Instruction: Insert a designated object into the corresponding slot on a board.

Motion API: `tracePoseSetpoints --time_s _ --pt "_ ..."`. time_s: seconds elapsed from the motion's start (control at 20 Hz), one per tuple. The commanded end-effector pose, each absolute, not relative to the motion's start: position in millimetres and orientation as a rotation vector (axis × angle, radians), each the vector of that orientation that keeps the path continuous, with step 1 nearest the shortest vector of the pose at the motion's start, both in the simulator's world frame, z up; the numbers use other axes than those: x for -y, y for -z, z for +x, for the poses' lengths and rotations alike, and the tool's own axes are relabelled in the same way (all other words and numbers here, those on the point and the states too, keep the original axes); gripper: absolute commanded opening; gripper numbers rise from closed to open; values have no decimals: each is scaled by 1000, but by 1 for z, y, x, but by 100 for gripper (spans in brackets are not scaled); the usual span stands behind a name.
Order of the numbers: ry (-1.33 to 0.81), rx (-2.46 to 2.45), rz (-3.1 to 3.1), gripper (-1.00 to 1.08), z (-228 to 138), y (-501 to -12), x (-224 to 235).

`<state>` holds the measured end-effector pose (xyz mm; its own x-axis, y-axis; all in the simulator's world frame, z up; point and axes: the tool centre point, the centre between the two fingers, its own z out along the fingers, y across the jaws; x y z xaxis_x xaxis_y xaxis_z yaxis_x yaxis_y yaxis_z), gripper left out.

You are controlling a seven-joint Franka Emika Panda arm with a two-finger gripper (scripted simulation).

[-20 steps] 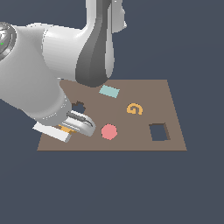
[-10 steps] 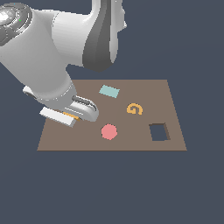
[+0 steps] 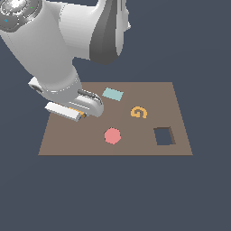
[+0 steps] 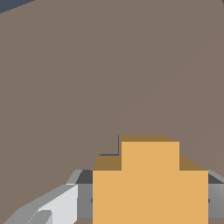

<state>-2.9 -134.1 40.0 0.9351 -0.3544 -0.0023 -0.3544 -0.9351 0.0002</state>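
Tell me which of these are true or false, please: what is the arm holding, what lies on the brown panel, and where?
1. The gripper holds an orange-yellow cross block. True.
2. The pink piece sits inside the square cut-out. False: it lies on the board, apart from that hole.
3. A teal rectangle lies on the board. True.
4. The orange G-shaped piece is in the gripper. False: it lies on the board.
5. The square cut-out is filled. False: it is empty.
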Motion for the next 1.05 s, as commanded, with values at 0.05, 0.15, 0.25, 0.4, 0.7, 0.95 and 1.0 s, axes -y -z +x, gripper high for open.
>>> tracePoseSetpoints --time_s 0.05,0.15,0.25,0.4,0.7,0.95,1.0 --pt "-3 -566 -3090 -100 -6 -41 134" --pt "-4 -566 -3090 -100 -6 -40 134" --pt "-4 -566 -3090 -100 -6 -39 134" --pt "-2 -566 -3090 -100 -6 -32 134" --pt "-2 -566 -3090 100 -6 -31 134" --pt "-2 -566 -3090 100 -6 -31 134" --pt "-2 -566 -3090 100 -6 -31 134"
